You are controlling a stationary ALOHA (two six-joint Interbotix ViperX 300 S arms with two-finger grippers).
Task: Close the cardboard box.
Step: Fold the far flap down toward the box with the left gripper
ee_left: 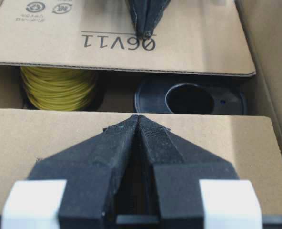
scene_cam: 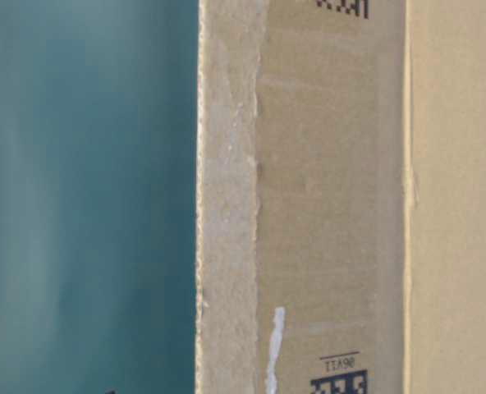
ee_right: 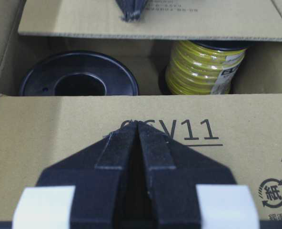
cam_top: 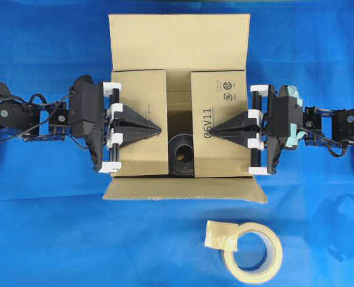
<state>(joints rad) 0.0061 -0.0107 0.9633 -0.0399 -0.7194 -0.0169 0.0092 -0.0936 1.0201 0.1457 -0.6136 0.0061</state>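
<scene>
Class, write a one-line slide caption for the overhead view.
Both grippers, left and right, jaws shut, press the side flaps of the brown cardboard box down.

- The cardboard box (cam_top: pixel 179 45) sits mid-desk (cam_top: pixel 45 239), the tape roll (cam_top: pixel 256 252) at its 5 o'clock.
- Left gripper (cam_top: pixel 159 128) lies on the 9 o'clock flap, right gripper (cam_top: pixel 208 130) on the 3 o'clock flap.
- Two spools (ee_left: pixel 191 98) stand inside the box.

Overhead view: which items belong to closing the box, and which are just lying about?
Belonging to the job:
- cardboard box, side flaps folded in
- left gripper, shut, over the left flap
- right gripper, shut, over the right flap

Just there:
- roll of beige tape on the blue cloth
- yellow wire spool and black reel inside
</scene>
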